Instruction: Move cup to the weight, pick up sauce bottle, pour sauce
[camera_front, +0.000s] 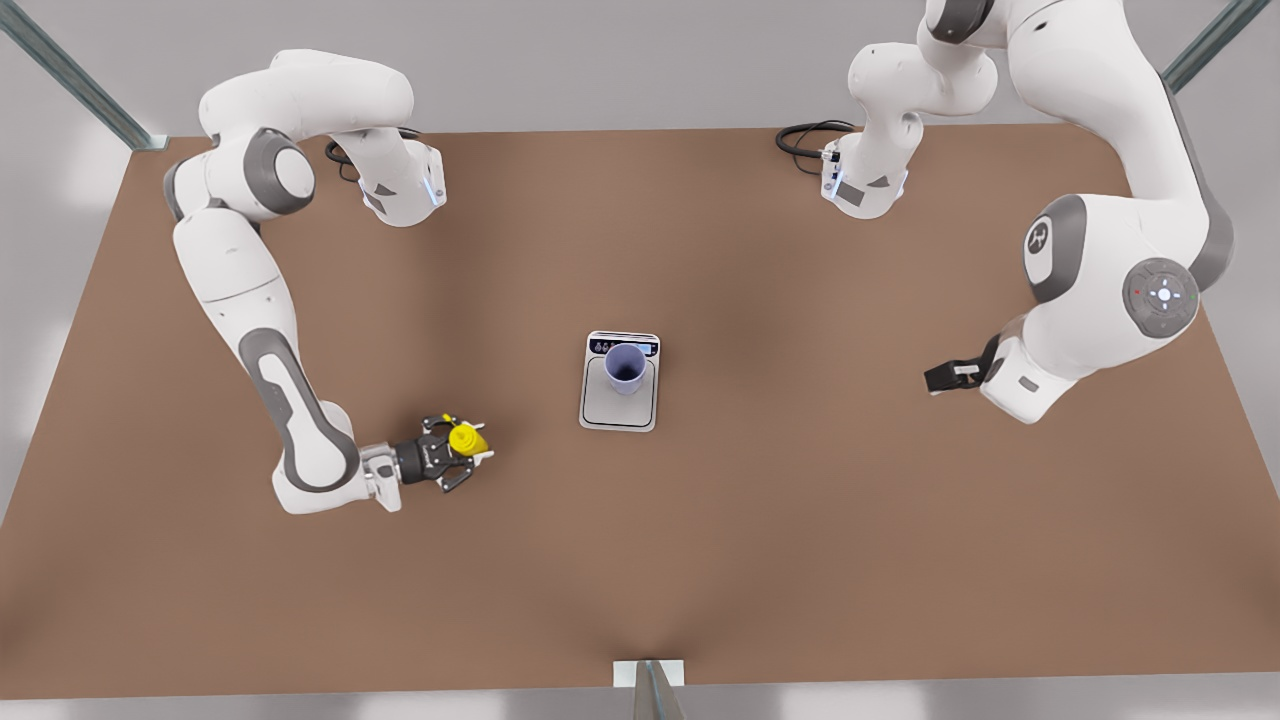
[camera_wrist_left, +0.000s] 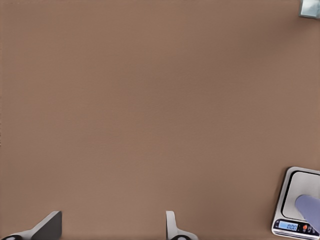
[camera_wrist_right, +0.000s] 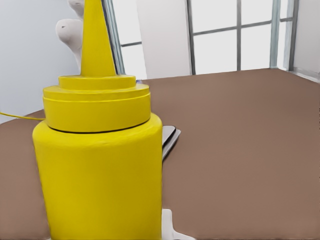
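The lavender-blue cup (camera_front: 625, 367) stands upright on the weight (camera_front: 619, 410), a flat white-grey scale at mid-table, close to its display end. The yellow sauce bottle (camera_front: 467, 438) is held at the front view's left, between the fingers of my right gripper (camera_front: 468, 452). Up close, the right wrist view has the bottle (camera_wrist_right: 97, 170) and one fingertip (camera_wrist_right: 168, 225) beside its base. My left gripper (camera_front: 940, 377) waits open at the front view's right, well away from the scale. The left wrist view catches the scale (camera_wrist_left: 298, 192) and cup (camera_wrist_left: 311, 210) at one corner.
The brown table (camera_front: 800, 520) spreads wide around the scale. A black cable (camera_front: 805, 135) loops at the back edge by an arm base. A small metal bracket (camera_front: 648, 672) sits at the middle of the front edge.
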